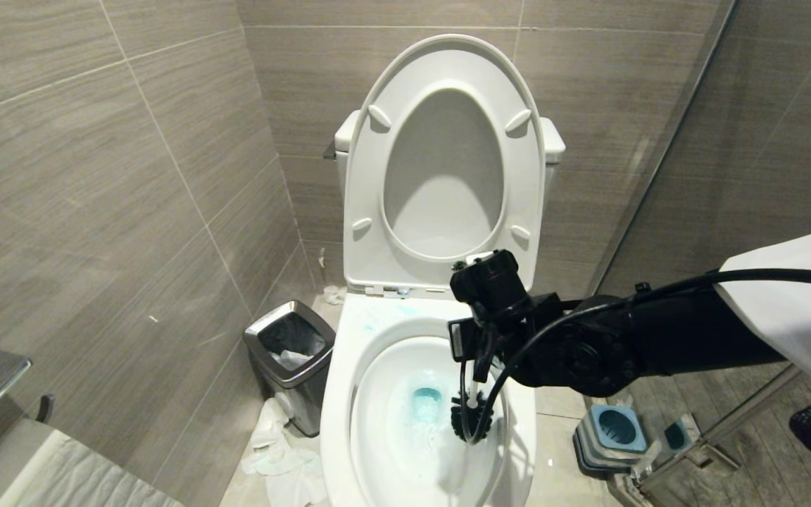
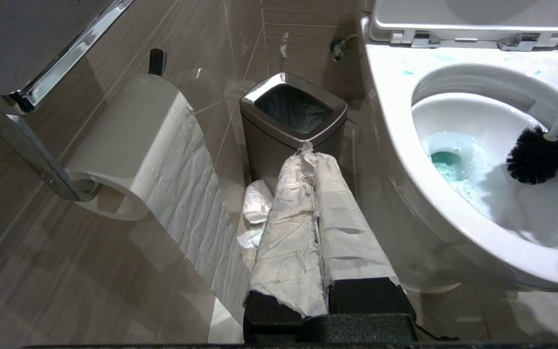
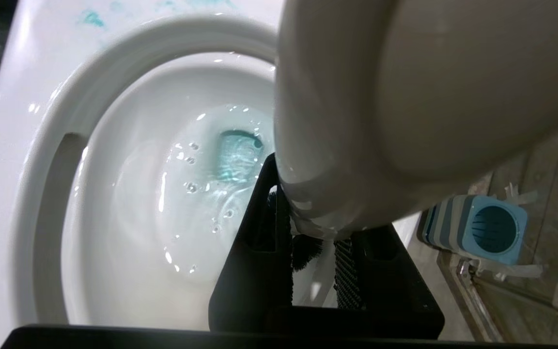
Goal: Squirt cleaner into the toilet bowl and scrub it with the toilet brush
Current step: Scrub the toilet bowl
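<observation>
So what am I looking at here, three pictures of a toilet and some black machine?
It is a two-armed robot cleaning a toilet bowl. The big picture comes from its head; the other two from cameras on its wrists. The right gripper, on the black arm, has its jaws shut on the white handle of the toilet brush, whose black head is down in the bowl beside the turquoise cleaner. The left gripper, paper-wrapped and shut, waits by the bin and toilet roll.

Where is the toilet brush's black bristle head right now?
In the head view, the toilet brush head sits inside the toilet bowl, right of the turquoise water.
</observation>
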